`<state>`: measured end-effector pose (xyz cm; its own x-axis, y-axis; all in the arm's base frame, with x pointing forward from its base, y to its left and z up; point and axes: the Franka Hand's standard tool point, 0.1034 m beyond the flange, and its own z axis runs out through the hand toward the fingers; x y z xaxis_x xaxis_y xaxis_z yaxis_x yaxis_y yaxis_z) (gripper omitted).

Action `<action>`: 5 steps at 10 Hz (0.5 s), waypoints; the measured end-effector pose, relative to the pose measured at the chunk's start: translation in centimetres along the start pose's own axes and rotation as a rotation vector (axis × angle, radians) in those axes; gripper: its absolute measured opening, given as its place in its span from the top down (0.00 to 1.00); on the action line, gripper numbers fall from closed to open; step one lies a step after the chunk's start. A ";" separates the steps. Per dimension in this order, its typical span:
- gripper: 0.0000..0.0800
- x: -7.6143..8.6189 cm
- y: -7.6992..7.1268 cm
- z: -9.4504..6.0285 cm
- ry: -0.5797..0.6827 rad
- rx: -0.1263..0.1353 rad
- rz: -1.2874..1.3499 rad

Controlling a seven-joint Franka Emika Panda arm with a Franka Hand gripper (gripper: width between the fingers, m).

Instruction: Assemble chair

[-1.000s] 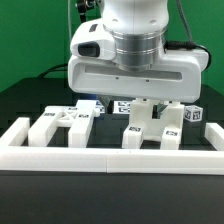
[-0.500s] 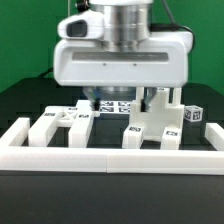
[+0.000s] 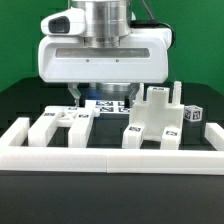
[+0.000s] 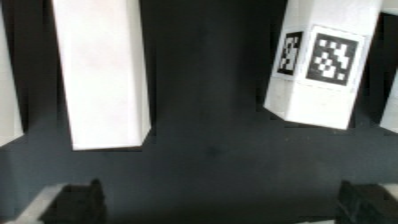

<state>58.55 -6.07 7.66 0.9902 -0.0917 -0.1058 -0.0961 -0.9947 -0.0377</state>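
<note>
1. A matte black counter (image 3: 25, 100) carries everything; a plain green wall (image 3: 20, 40) stands behind it.
2. One long low white border rail (image 3: 110, 160) edges the counter's front.
3. The white blocky plastic chair pieces (image 3: 155, 115) sit on the counter just behind the rail.
4. The wrist view shows two bars lying apart: a plain white square bar (image 4: 102, 70) and a tagged white square bar (image 4: 320, 60).
5. The pincer (image 4: 217, 198) hangs released over bare counter, grasping nothing.

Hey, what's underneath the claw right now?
Below the open claw: bare black table, between a plain white bar and a tagged white bar. In the exterior view the claw's housing hangs above it.
</note>
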 end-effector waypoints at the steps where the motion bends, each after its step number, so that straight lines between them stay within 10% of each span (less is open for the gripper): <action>1: 0.19 -0.1 0.3 0.0 -0.001 0.000 -0.014; 5: 0.19 -4.1 4.2 2.0 0.016 -0.019 -0.036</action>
<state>53.84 -9.75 6.00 0.9944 -0.0566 -0.0892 -0.0587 -0.9980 -0.0220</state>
